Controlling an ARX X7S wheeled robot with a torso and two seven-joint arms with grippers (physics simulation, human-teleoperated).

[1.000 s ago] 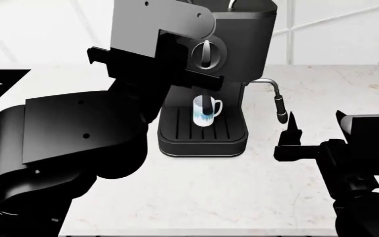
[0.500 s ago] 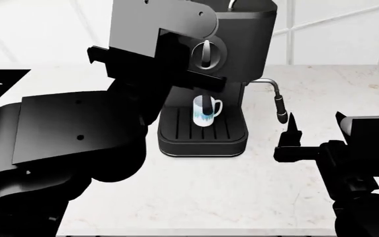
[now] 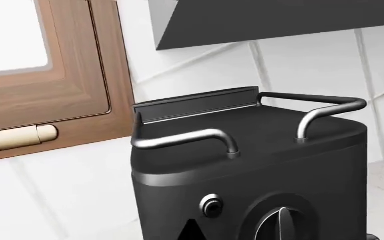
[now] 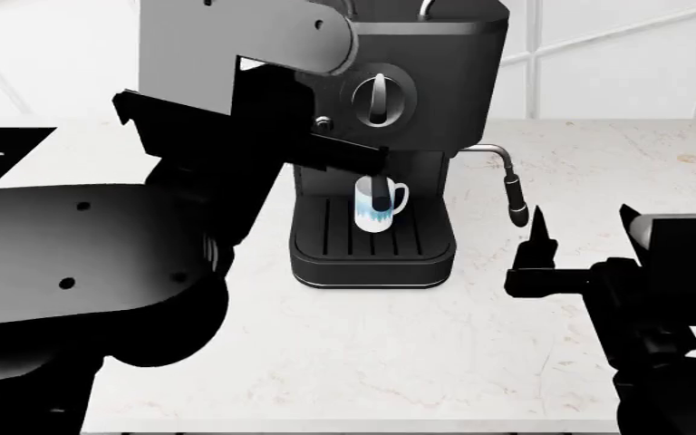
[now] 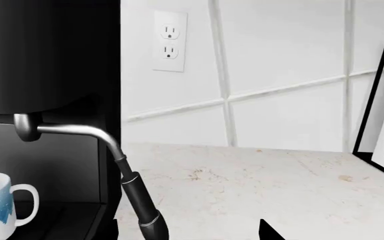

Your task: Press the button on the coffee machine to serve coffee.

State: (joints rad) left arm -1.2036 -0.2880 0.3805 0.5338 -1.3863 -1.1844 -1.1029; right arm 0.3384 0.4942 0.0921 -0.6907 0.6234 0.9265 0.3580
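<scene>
Coffee machine (image 4: 427, 109) | black, silver dial (image 4: 376, 98) | both hands' grip state: cannot tell

Bright, even simulator light, sharp focus throughout — black arms render nearly featureless, faint shadows.

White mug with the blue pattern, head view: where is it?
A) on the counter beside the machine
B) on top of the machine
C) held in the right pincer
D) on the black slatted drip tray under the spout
D: the white mug with the blue pattern stands on the black slatted drip tray, below the black coffee machine's spout.
</scene>
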